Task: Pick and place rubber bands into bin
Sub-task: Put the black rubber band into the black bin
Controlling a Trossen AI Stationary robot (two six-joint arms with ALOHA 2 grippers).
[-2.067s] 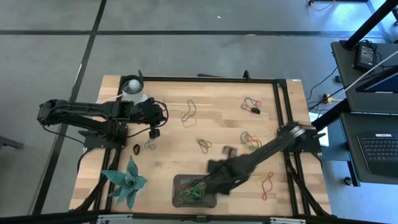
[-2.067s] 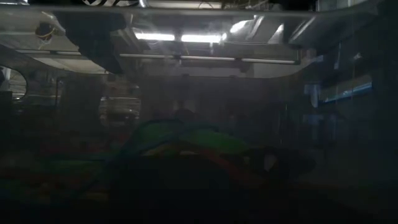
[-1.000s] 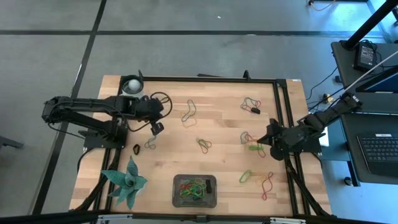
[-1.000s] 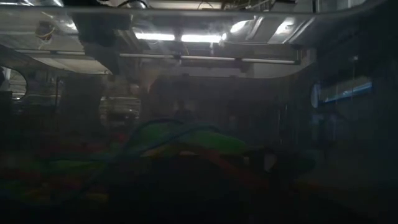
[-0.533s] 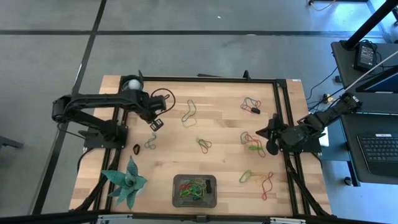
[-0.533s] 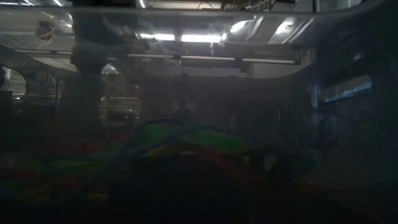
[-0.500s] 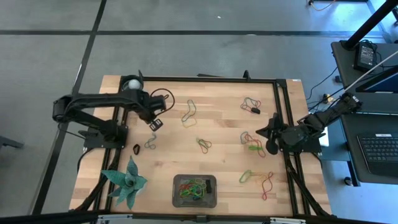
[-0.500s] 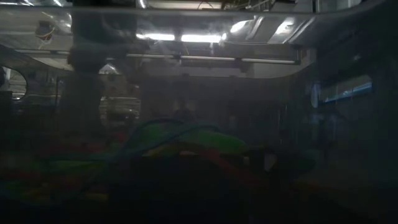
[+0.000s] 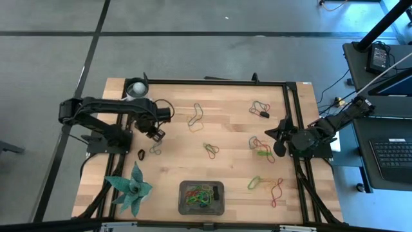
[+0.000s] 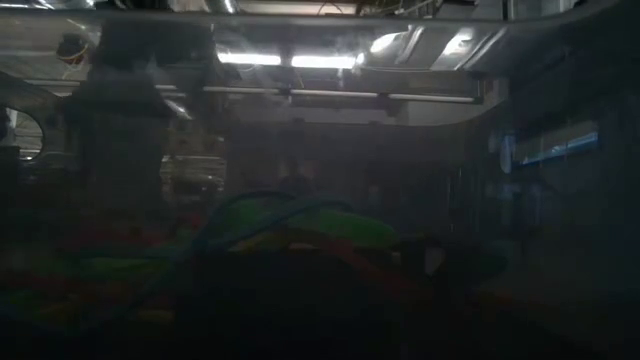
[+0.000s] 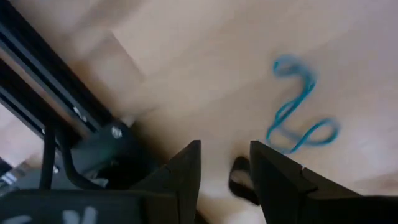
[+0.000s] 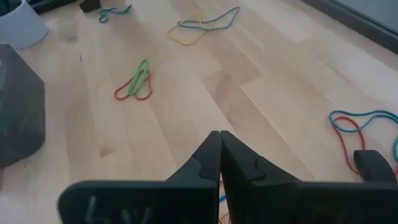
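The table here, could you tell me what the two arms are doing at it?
They are clearing rubber bands into the bin, which already holds a pile. The left end effector, fingers open, hangs over the blue rubber band near a small black one. The right end effector is shut and empty at the table's right edge, beside a red, blue and green cluster.

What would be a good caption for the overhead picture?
Left gripper hovers over a blue band; bin already holds several.
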